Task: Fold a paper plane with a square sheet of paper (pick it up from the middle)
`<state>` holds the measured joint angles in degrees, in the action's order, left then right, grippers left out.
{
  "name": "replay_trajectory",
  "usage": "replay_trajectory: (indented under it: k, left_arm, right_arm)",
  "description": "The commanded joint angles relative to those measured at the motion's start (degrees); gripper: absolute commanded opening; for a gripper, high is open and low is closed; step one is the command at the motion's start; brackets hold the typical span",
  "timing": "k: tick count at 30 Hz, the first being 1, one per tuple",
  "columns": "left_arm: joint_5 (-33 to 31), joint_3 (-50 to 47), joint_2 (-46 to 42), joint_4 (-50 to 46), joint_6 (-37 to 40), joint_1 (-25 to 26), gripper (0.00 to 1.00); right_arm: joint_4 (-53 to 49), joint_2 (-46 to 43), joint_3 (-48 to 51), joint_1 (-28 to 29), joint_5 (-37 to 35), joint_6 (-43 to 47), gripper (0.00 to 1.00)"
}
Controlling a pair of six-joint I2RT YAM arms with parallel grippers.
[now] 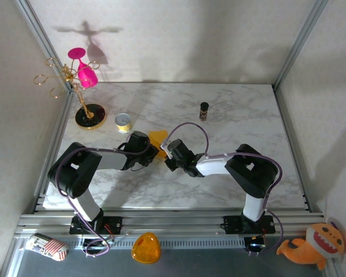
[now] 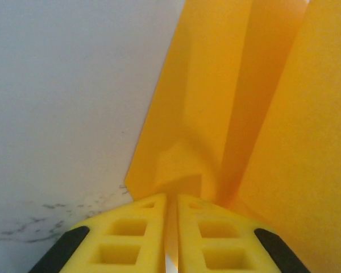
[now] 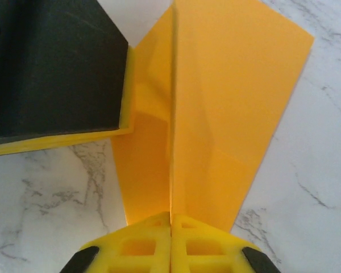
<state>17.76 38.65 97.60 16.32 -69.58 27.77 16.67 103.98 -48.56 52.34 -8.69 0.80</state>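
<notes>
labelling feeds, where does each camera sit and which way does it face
top external: above and behind the bases, looking down at the table; both arms, left gripper and right gripper meeting at the folded paper
left wrist: on that wrist, facing along its shut fingers at the paper
right wrist: same, own shut fingers low, left gripper upper left
shared: all three see the paper

The sheet of paper (image 3: 227, 102) is thin and matt, the marbled table (image 3: 318, 187) smooth, the yellow fingers (image 3: 210, 247) moulded plastic.
</notes>
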Motion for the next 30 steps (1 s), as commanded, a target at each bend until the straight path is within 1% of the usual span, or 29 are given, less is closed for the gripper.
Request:
replay_trajectory:
  k: [1, 8, 17, 23, 30]
  left_arm:
    - [-2.8, 0.5, -3.1, -4.3, 2.0, 0.1, 0.13]
    - [-3.6, -0.7, -6.9, -4.6, 3.5, 0.1, 0.14]
    - [0.0, -2.1, -5.8, 0.9, 3.6, 0.2, 0.14]
    - [1.1, -0.9, -3.8, 1.6, 4.7, 0.6, 0.15]
    - [1.1, -0.2, -1.6, 1.0, 5.3, 0.8, 0.14]
  right_arm:
    - [-1.8, 0.3, -1.4, -1.2, 4.6, -0.8, 0.08]
    - [-2.5, 0.2, -1.5, -4.7, 13.9, -4.1, 0.07]
    - [-1.6, 1.1, -1.1, -8.5, 24.2, -7.3, 0.06]
    - [-2.2, 1.8, -1.7, -9.9, 29.2, -9.0, 0.06]
    - [-2.8, 3.8, -2.8, -11.1, 33.4, -11.0, 0.06]
